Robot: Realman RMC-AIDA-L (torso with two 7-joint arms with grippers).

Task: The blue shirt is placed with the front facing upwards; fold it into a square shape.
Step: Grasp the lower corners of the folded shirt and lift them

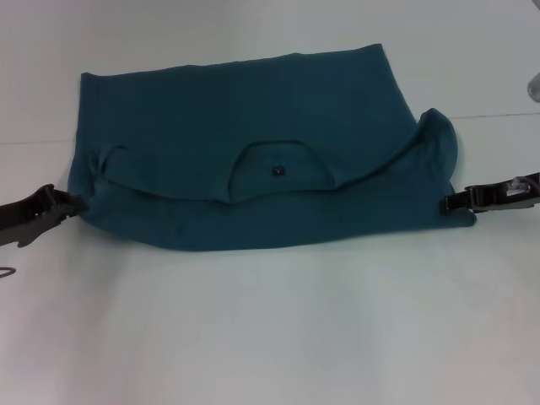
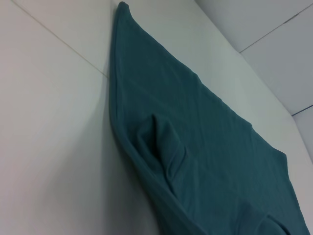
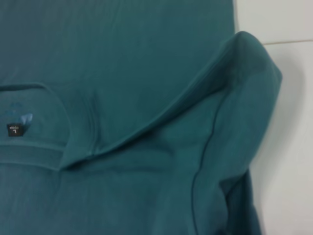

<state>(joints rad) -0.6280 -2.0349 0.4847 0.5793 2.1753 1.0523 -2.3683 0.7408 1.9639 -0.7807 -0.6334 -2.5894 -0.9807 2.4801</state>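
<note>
Dark teal-blue cotton shirt (image 1: 253,169) lies folded on a white table (image 1: 270,337). Left gripper (image 1: 74,204) and right gripper (image 1: 450,202) touch its opposite side edges; the left jaws are nearly shut; the right jaw opening cannot be told.

One blue shirt (image 1: 253,118), two grippers

Bare white seamed tabletop (image 1: 270,337) suggests a lab test bench.

Left gripper (image 1: 74,203) and right gripper (image 1: 450,203): each is shown as a slim, dark brown-black linkage tapering to narrow fingertips. Stepped, jointed segments are seen along both; a pale metallic highlight is seen on the right gripper's upper links.
</note>
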